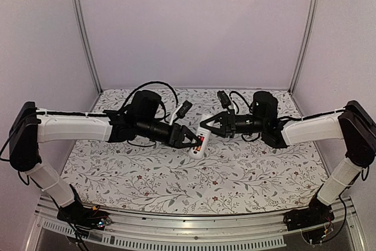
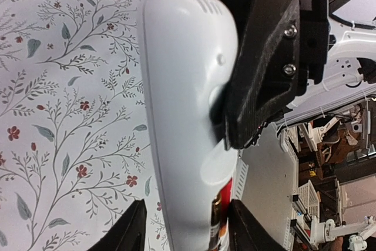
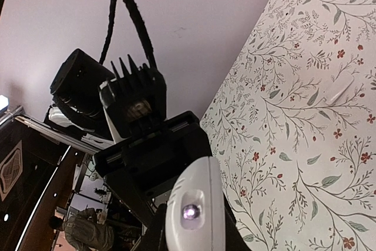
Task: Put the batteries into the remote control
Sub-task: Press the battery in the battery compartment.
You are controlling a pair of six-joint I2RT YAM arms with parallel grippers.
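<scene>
The white remote control (image 1: 202, 147) is held above the middle of the table between both grippers. My left gripper (image 1: 191, 141) is partly open around its lower end; in the left wrist view (image 2: 187, 233) only the right finger touches it. The red battery (image 2: 228, 201) and the dark battery with orange marking (image 2: 217, 221) sit side by side in the remote's (image 2: 188, 104) open recess. My right gripper (image 1: 207, 128) is shut on the upper end. In the right wrist view (image 3: 192, 233) the remote's tip (image 3: 194, 204) with its small LED window faces the camera.
The table (image 1: 194, 183) has a floral cloth. A small flat white piece (image 3: 341, 90) lies on the cloth (image 3: 305, 145). Black cables (image 1: 154, 86) loop behind the arms near the back wall. Metal frame posts (image 1: 82, 27) stand at the back corners.
</scene>
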